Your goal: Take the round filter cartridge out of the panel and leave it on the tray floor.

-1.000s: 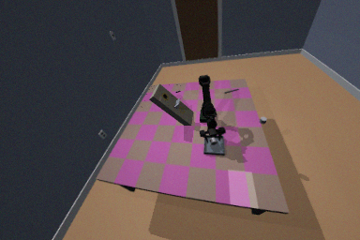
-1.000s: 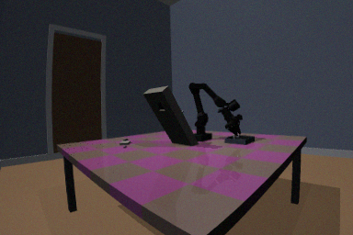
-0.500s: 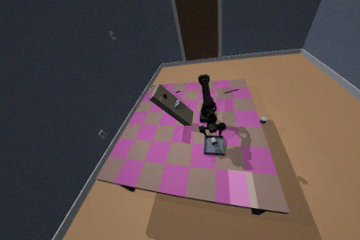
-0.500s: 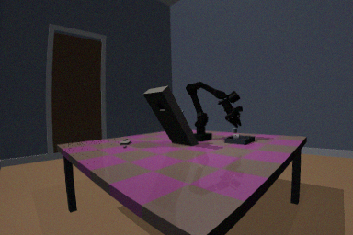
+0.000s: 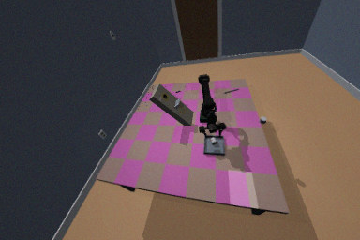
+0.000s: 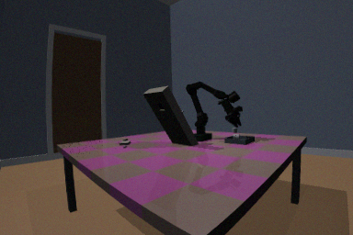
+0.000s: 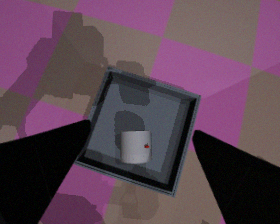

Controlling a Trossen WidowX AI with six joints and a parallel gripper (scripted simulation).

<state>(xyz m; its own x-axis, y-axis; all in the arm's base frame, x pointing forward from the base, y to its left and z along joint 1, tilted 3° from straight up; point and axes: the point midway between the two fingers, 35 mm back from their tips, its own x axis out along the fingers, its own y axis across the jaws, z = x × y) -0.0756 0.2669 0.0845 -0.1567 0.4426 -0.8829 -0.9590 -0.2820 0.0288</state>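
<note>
The white round filter cartridge (image 7: pixel 136 147) (image 5: pixel 213 142) (image 6: pixel 237 135) with a small red mark lies on its side on the floor of the square grey tray (image 7: pixel 176 125) (image 5: pixel 209 150) (image 6: pixel 244 139). My gripper (image 7: pixel 142 129) (image 5: pixel 212 131) (image 6: pixel 234 122) is open and hangs above the tray. Its two dark fingers stand wide on either side of the cartridge and clear of it. The tilted service panel (image 5: pixel 171 103) (image 6: pixel 169 115) stands left of the arm, with an empty round hole in its face.
The tray sits on a pink and tan checkered table (image 5: pixel 155 157) (image 6: pixel 193 173). A small pale object (image 5: pixel 263 119) lies near the table's right edge. A small dark object (image 6: pixel 124 142) lies near the far left part of the table.
</note>
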